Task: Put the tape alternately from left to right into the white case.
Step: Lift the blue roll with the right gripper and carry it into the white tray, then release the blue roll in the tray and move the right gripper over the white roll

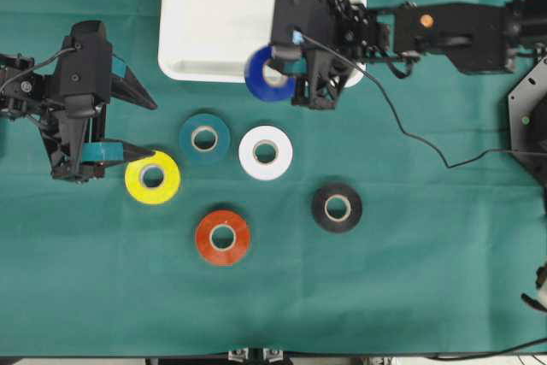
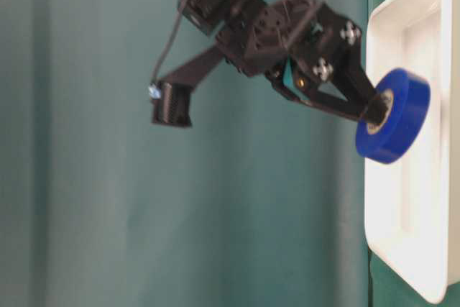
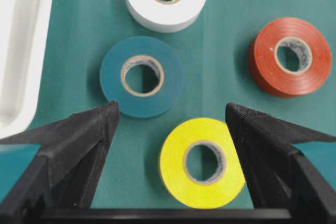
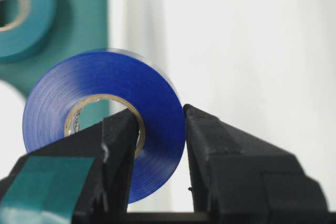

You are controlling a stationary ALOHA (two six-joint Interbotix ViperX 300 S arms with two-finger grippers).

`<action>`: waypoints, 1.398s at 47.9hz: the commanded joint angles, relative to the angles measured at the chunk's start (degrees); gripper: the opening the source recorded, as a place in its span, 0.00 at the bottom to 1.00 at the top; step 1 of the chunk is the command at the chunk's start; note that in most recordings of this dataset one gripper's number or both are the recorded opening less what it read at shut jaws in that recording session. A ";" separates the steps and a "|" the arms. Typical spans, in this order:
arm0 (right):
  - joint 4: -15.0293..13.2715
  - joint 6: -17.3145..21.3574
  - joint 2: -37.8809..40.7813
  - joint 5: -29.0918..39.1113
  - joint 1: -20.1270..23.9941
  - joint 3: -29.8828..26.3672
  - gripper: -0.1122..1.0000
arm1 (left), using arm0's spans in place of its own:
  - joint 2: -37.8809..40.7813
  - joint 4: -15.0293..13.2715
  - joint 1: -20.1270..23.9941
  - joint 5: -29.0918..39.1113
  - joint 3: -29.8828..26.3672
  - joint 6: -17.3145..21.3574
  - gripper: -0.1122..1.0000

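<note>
My right end effector has the held roll on edge above the near rim of the case, one finger through its core. The case sits at the far side of the counter. Five rolls lie flat on the counter in front of it, all apart. The left roll is just off the tips of my spread left end effector. Right of that come the second roll and the third roll. The near roll lies before those two, the right roll farthest right.

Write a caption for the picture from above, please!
Right gripper carries the blue tape over the white case's edge while five rolls wait on the green cloth.
</note>
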 commanded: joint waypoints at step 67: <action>-3.34 -0.18 7.29 2.55 -4.57 -6.15 0.56 | 1.58 0.00 -0.18 -0.53 -1.23 0.00 0.85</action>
